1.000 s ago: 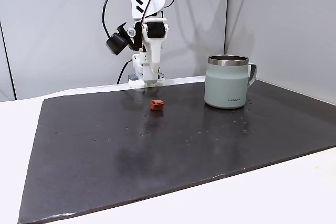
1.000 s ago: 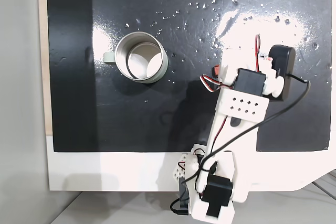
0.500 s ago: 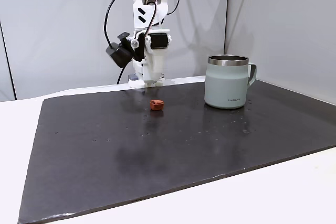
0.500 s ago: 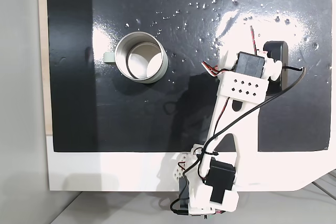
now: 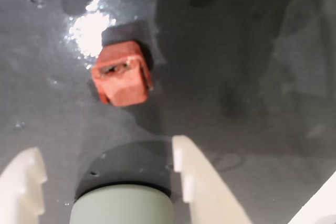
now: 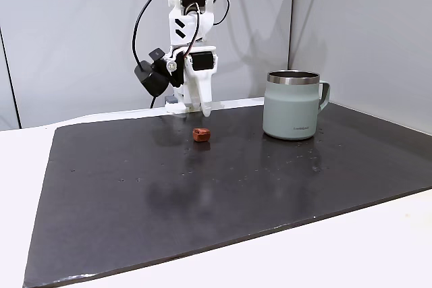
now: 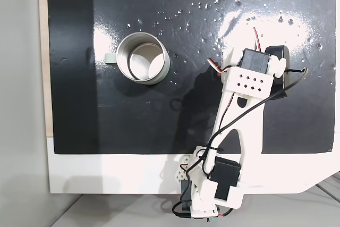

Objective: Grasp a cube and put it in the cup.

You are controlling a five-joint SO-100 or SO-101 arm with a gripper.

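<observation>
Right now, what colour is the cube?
Rust-orange; the cube shows best in the wrist view.

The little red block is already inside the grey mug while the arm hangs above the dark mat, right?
Not quite. The block lies on the dark mat, apart from the mug, as a fixed view from the side shows. The arm does hang above the mat, its gripper just behind the block.

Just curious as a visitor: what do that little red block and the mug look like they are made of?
The cube looks like matte rust-red plastic or clay; its top shows a recessed groove and rough edges, so I can't say which. The cup looks like metal: a smooth pale grey-green coating outside, with a bare shiny steel rim and a reflective steel inside, seen from above.
</observation>
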